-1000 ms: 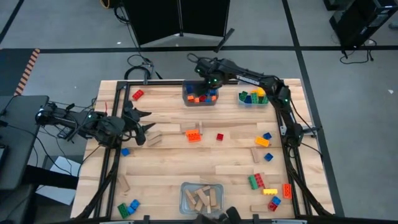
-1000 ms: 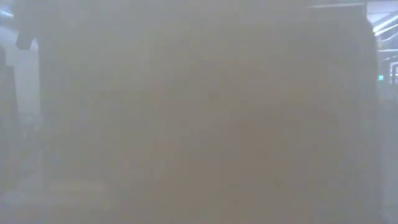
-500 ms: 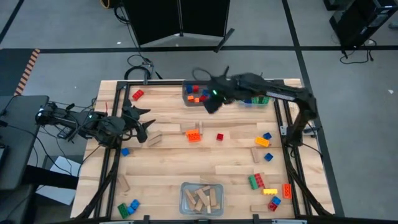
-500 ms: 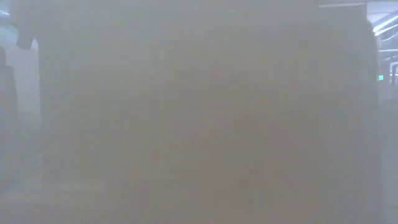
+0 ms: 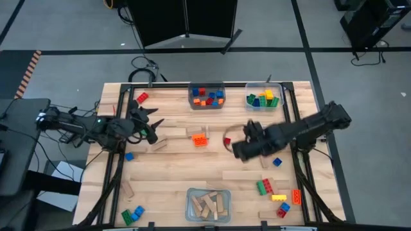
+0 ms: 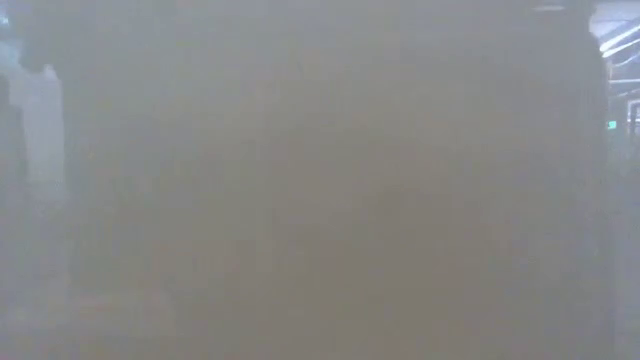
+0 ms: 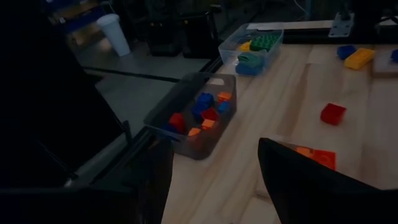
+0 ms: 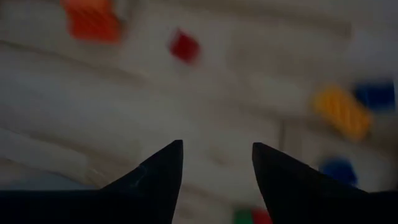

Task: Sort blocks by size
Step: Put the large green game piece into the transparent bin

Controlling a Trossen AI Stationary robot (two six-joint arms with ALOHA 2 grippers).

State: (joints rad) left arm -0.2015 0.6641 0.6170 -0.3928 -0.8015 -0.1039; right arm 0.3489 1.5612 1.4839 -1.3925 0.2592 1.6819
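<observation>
The right tool is over the middle of the bench, its two fingers parted with nothing between them – in its wrist view the gap is bare wood. So the step in hand looks like the reach for another piece, not a carry. Nearest are the green and red bricks at the bottom of that view, with the small red brick and the orange brick farther ahead; a yellow brick and blue ones lie off to the side.

The left tool sits at the bench's left side, fingers wide and empty, facing the bin of small red, blue and orange bricks.

Sorting is partly done: that bin and the bin of green, yellow and blue bricks stand along the far edge, wooden blocks fill the near bin, and many pieces are loose.

Next – probably – the right tool must go on to the near right, over the green and red bricks, drop, and close on one squarely; it is small and could skid.
</observation>
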